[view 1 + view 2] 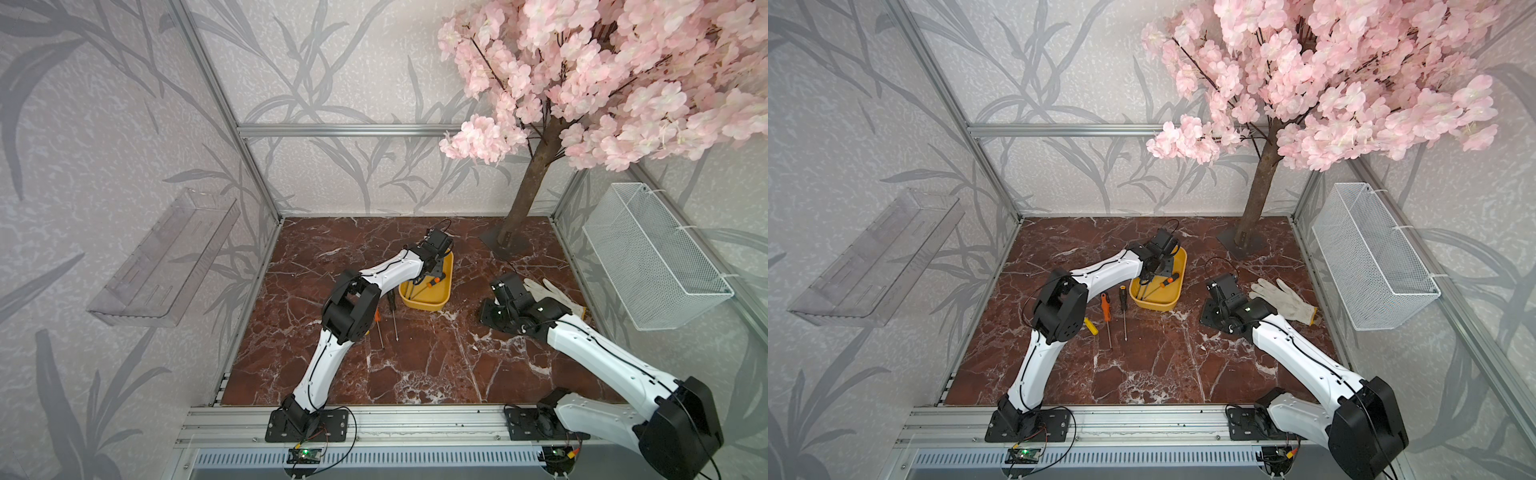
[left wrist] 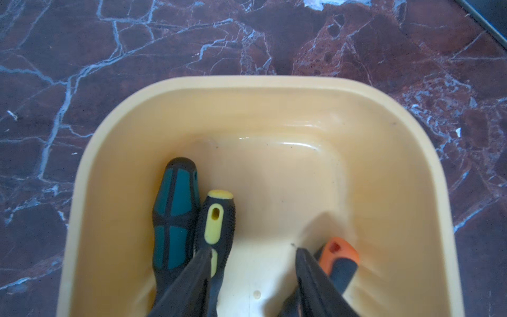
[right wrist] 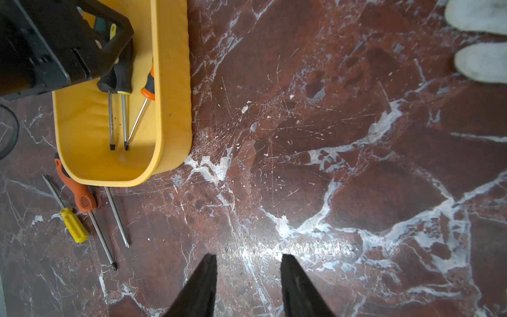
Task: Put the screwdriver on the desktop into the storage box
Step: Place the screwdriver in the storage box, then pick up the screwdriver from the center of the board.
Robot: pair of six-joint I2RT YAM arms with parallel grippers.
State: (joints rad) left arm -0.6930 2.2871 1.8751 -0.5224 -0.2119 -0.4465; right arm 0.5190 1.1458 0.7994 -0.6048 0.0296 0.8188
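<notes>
Storage box (image 3: 172, 82) holds three screwdrivers (image 3: 124, 76).

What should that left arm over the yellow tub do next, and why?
Probably lift the left tool straight up out of the shallow yellow plastic tub. Its jaws stand apart with nothing between them, the orange-and-black-handled screwdriver lies in the tub, and the long orange-handled screwdriver lies on the red-brown marble desktop.

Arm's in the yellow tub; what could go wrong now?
The left gripper hangs open among handles in the storage box; lifting out, it might snag the orange-and-black screwdriver right beside it.
On the desktop, the yellow screwdriver and long orange screwdriver lie close together; grabbing one could shove the other.
</notes>
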